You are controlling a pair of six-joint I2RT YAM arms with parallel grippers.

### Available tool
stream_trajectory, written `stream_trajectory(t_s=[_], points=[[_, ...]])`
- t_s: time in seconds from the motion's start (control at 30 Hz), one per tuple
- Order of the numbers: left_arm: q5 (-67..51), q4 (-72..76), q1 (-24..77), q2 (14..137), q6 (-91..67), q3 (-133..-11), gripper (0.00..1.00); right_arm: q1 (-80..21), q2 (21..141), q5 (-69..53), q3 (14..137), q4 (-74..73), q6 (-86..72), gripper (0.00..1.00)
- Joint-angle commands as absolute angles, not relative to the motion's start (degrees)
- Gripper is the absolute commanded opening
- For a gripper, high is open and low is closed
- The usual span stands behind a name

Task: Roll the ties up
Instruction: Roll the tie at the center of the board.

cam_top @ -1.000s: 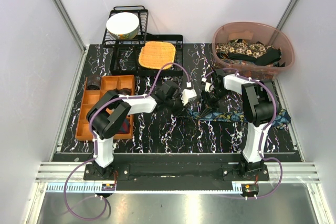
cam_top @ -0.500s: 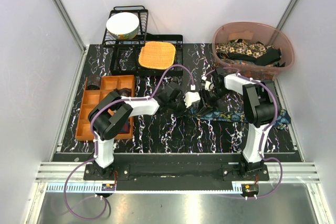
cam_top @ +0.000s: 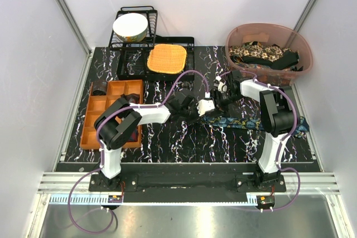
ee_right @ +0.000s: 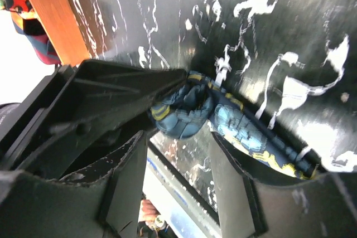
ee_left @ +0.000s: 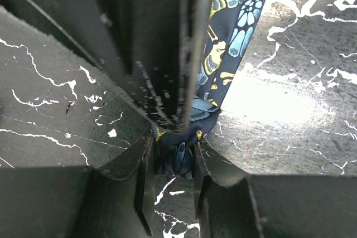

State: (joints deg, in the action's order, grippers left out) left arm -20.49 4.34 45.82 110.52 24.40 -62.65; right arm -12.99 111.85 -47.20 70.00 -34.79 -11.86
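Tie [cam_top: 240, 122]: near end hidden under the left gripper [cam_top: 209, 108]; a stretch hidden behind the right arm [cam_top: 274, 116].
Tray [ee_right: 53, 15]: cut off by the right wrist view's edge.
Tub [cam_top: 262, 25] contents: too small to tell apart.

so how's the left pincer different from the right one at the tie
The left pincer is shut on the blue patterned tie, fabric bunched in its grip; the right pincer is open, gripping nothing, at the tie's folded end. The left pincer reaches in from the side of the orange tray, the right pincer from the side of the pink tub. Both work the same end of the tie.
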Motion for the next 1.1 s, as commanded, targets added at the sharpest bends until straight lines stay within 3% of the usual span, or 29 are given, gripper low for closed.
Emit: stream_trajectory(t_s=[0.0, 0.27, 0.37, 0.5, 0.7, 0.8, 0.83, 0.87, 0.97, 1.07], points=[[-17.6, -5.0, 46.0, 112.3, 26.0, -61.8, 0.05, -13.4, 113.2, -48.4, 69.3, -29.9, -13.2, 0.53], [-18.3, -5.4, 46.1, 112.7, 25.6, -62.1, 0.05, -14.6, 113.6, -49.8, 67.1, -28.2, -13.2, 0.47], [-18.9, -5.6, 46.1, 112.7, 25.3, -62.0, 0.05, -14.6, 114.1, -49.9, 67.2, -28.0, -13.4, 0.35], [-19.5, -6.0, 46.1, 112.7, 24.4, -62.0, 0.05, -14.5, 115.1, -49.0, 67.6, -28.1, -13.2, 0.02], [-23.2, -6.1, 45.5, 112.6, 22.9, -61.8, 0.10, -14.6, 115.6, -44.2, 67.3, -29.4, -11.2, 0.00], [-23.1, -5.8, 45.4, 113.1, 22.5, -61.6, 0.08, -14.5, 116.3, -43.9, 67.8, -30.6, -11.2, 0.00], [-22.9, -5.7, 45.4, 113.4, 22.5, -61.8, 0.08, -14.3, 116.1, -44.4, 68.2, -31.2, -11.3, 0.06], [-22.8, -5.7, 45.4, 113.4, 22.7, -61.9, 0.08, -13.9, 115.7, -46.6, 67.9, -31.5, -11.8, 0.27], [-22.4, -5.5, 45.3, 113.4, 23.1, -61.9, 0.06, -12.2, 113.3, -48.9, 66.4, -31.6, -13.3, 0.51], [-22.2, -5.5, 45.3, 113.4, 23.1, -61.8, 0.06, -11.1, 111.2, -50.1, 65.7, -31.3, -14.8, 0.54]])
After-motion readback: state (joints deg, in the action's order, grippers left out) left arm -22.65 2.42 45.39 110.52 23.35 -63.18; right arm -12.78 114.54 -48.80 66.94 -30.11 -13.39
